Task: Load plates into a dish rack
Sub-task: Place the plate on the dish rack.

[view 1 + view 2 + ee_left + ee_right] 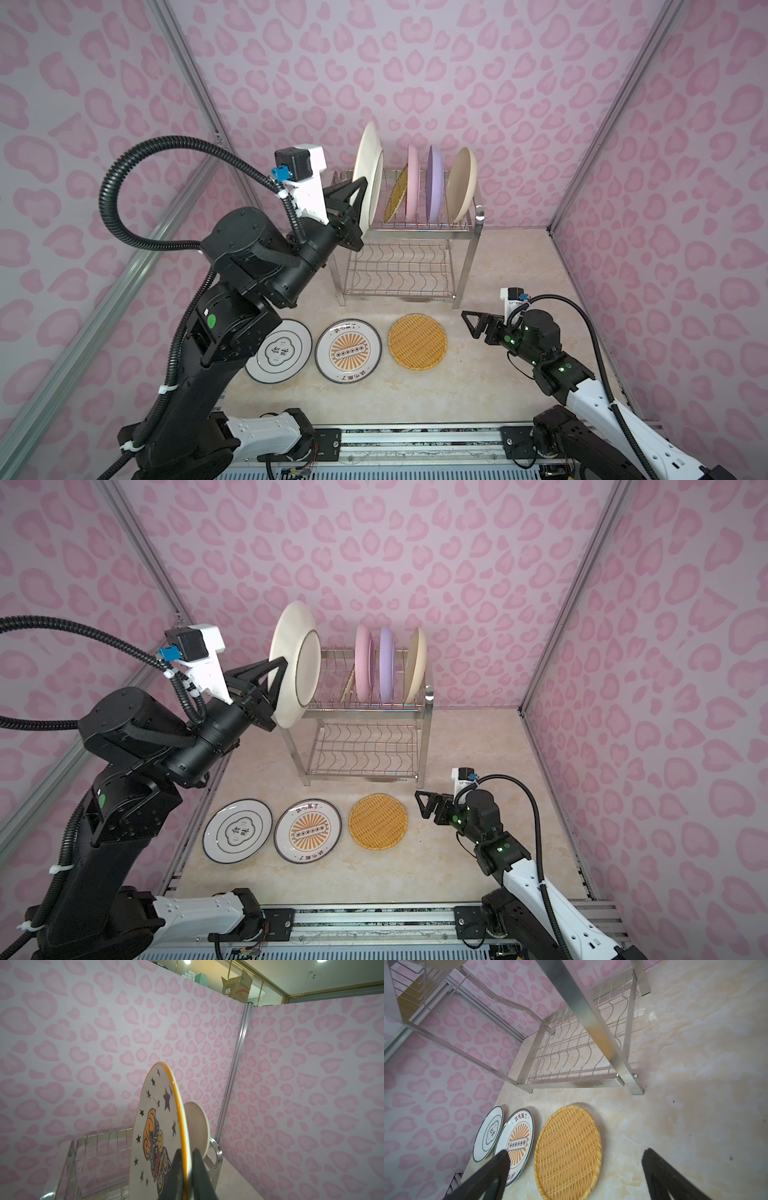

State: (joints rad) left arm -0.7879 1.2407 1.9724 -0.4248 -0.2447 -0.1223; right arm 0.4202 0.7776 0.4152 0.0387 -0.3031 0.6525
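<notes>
My left gripper [188, 1167] is clamped narrowly on the rim of the white round plate with black stars and an orange edge [158, 1115], holding it on edge at the left end of the shiny two-tier steel wire dish rack [415, 232]; I cannot tell whether the plate touches the prongs. On the rack's top tier four plates stand on edge in a row: a yellow woven-pattern plate [397, 195] leaning, then a plain pink plate [412, 183], a plain lilac plate [434, 183] and a plain cream plate [461, 187] at the right end. The wavy lower tier holds nothing. My right gripper [576, 1157] hangs low over the beige marble-look table [498, 270] with its jaws spread wide and nothing between them, just beside a second yellow woven-pattern plate [417, 341] lying flat. Left of that lie a white plate with an orange sunburst [348, 352] and a white dark-rimmed plate [286, 353].
</notes>
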